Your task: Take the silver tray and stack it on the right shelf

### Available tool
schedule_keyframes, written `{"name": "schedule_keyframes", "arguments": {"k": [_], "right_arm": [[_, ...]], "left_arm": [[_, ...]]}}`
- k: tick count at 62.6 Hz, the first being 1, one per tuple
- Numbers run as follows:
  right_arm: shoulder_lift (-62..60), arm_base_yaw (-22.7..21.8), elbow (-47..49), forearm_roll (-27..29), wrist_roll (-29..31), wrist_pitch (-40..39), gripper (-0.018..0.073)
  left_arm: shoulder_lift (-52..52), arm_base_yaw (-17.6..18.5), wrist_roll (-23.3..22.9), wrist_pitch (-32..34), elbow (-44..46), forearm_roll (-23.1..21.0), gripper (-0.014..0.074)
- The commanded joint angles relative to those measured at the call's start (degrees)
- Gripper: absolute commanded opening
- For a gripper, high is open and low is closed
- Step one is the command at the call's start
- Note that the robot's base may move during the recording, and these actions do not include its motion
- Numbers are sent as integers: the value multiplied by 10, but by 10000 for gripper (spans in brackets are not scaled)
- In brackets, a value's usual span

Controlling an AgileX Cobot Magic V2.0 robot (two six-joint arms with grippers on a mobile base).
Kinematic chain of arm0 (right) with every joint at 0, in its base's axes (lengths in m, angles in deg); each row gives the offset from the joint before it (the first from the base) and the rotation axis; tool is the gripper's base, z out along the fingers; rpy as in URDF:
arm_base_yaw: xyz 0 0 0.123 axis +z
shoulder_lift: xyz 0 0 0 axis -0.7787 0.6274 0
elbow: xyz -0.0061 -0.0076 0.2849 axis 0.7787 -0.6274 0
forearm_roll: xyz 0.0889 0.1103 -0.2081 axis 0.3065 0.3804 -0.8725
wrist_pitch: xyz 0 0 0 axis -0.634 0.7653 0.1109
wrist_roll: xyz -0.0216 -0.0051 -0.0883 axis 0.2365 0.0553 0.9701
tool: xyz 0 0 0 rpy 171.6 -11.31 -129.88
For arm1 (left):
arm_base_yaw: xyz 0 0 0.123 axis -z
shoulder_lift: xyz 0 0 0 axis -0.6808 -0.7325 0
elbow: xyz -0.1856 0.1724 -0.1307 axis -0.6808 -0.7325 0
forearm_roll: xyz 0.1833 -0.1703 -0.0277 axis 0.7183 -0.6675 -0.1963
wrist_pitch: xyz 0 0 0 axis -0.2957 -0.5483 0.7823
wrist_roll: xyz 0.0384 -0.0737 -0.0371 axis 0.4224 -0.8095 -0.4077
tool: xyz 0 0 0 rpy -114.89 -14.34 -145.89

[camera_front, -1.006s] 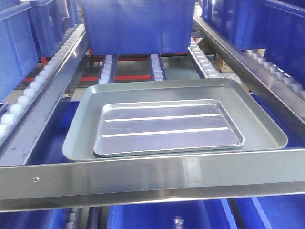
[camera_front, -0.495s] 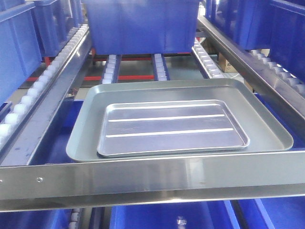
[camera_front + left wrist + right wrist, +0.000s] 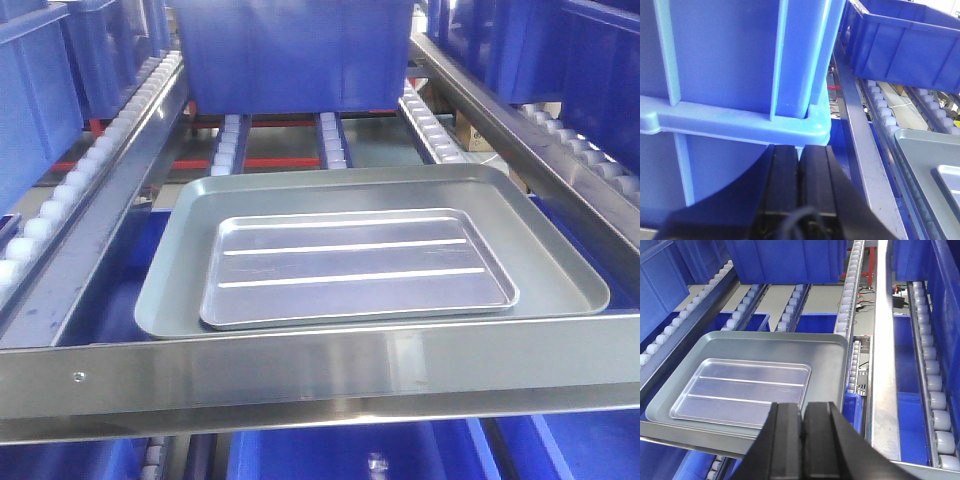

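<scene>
The silver tray (image 3: 360, 268) lies flat inside a larger dull grey tray (image 3: 545, 255) on the right shelf, just behind the shelf's broad steel front rail (image 3: 300, 372). Neither gripper shows in the front view. In the right wrist view my right gripper (image 3: 803, 407) is shut on nothing and hovers over the near right corner of the silver tray (image 3: 740, 387), which rests in the grey tray (image 3: 825, 357). My left gripper (image 3: 800, 149) is shut and empty, close under the rim of a blue crate (image 3: 730, 65). At the right edge of that view, part of the grey tray (image 3: 922, 150) shows.
A blue crate (image 3: 290, 50) stands on the roller lanes right behind the trays. White roller rails (image 3: 70, 195) and steel side rails (image 3: 500, 130) flank them. More blue crates (image 3: 590, 70) sit on both sides and on the level below (image 3: 340, 455).
The front view swayed a little right, then partly back. The silver tray keeps its place inside the grey tray.
</scene>
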Motion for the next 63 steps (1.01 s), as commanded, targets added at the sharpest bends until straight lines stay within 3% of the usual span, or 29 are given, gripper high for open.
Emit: {"name": "schedule_keyframes", "arguments": {"k": [1,26,36,48,63], "right_arm": [[6,-2,15,-10,6,-53,57],[6,-7,14,-23,9,-53,57],[-4,-73,-16,-17,19,-74,57],[-63,-178,-114,83,138,-179,57],[-131,-215,-248,93,145,-316,57]], "left_arm": [[10,-1,2,52,-10,-5,-92],[10,-1,2,52,-10,-5,-92],[10,-1,2,52,-10,-5,-92],[10,-1,2,52,-10,-5,-92],[10,-1,2,52,-10,-5,-92]]}}
